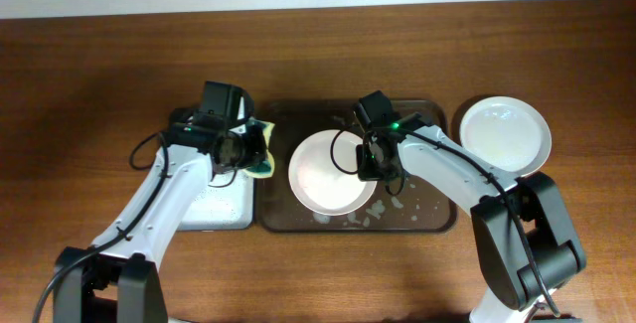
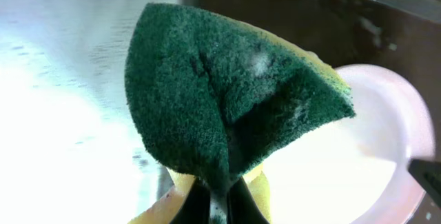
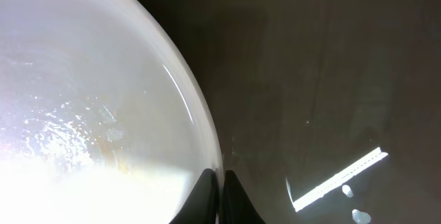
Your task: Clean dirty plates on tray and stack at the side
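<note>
A pinkish white plate (image 1: 323,172) lies on the dark brown tray (image 1: 427,214), wet and without a clear smear. My right gripper (image 1: 376,164) is shut on its right rim, seen in the right wrist view (image 3: 219,182) with the plate (image 3: 83,100) to the left. My left gripper (image 1: 248,149) is shut on a green and yellow sponge (image 1: 260,152), held at the plate's left edge. The left wrist view shows the sponge (image 2: 227,93) pinched between the jaws (image 2: 219,200) and the plate (image 2: 358,148) behind it. A second white plate (image 1: 504,134) lies on the table right of the tray.
A smaller tray with a white foamy inside (image 1: 221,204) sits left of the brown tray, under the left arm. Foam flecks (image 1: 397,204) lie on the brown tray near its front. The wooden table edge runs along the back.
</note>
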